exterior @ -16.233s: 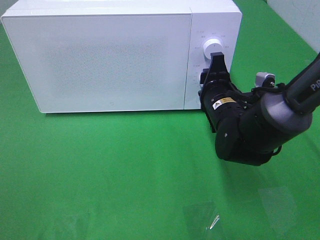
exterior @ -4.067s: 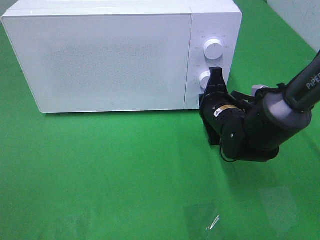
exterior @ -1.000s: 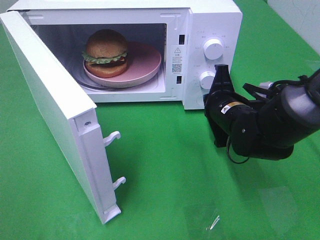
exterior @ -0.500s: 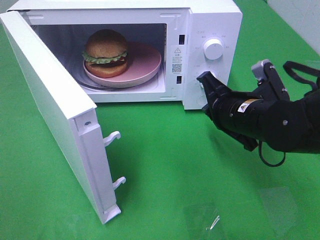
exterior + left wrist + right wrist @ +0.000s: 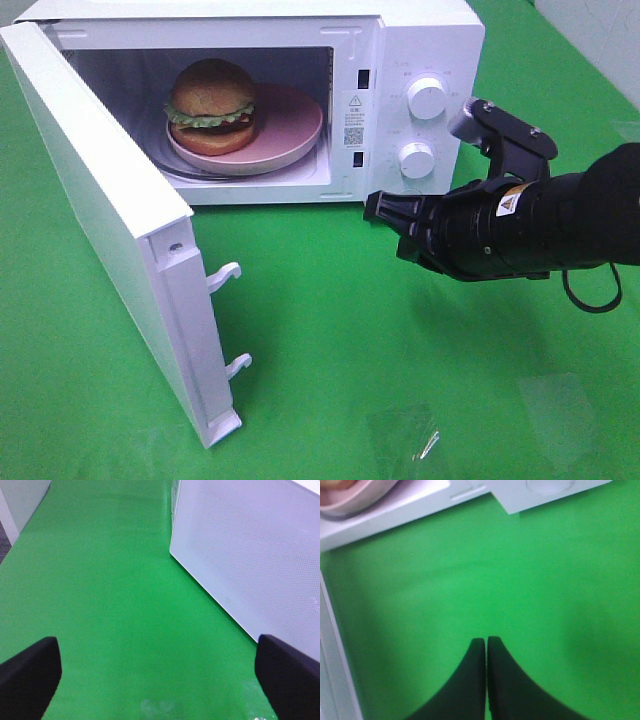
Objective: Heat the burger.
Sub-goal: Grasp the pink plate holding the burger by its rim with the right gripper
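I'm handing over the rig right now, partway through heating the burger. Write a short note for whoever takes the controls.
The left gripper is open and empty, over the green mat near the outer face of the open door.
The right gripper is shut and empty, just in front of the microwave.
The burger sits on the pink plate inside the microwave.
Done: seconds ago the door was shut with the right gripper at the knobs. The door is now open, so heating seems over.
Left: probably take the plate and burger out, but confirm first.
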Controlling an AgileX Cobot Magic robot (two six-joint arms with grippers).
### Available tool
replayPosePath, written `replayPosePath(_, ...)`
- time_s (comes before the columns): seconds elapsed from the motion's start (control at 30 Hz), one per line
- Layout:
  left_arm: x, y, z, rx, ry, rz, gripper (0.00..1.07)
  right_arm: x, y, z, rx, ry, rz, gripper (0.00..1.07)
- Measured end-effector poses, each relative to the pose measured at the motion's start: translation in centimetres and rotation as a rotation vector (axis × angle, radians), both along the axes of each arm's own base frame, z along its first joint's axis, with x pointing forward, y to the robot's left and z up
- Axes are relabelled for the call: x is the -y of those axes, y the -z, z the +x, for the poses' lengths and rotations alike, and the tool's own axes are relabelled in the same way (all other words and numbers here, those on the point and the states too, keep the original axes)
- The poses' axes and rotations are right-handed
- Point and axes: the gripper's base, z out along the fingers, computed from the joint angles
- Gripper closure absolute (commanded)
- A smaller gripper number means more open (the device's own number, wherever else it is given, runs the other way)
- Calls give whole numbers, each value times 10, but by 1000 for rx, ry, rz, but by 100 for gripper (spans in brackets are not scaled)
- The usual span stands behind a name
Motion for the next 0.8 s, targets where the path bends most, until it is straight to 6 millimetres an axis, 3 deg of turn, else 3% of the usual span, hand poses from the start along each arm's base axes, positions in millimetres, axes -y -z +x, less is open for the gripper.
replayPosePath(0.13, 0, 0, 0, 0, 0, 0, 6, -3, -6, -2, -53, -128, -101, 105)
replayPosePath(0.2, 0, 0, 0, 0, 0, 0, 6, -6, -14, -1, -89, -272, -235, 105)
replayPosePath(0.43, 0, 0, 0, 0, 0, 0, 6, -6, -28, 3, -121, -466, -445, 103)
replayPosePath(0.57, 0, 0, 0, 0, 0, 0, 6, -6, -43, 10, -43, -738, -677, 103)
replayPosePath(0.8, 0, 0, 0, 0, 0, 0, 6, -6, -49, 14, 80, -988, -856, 101)
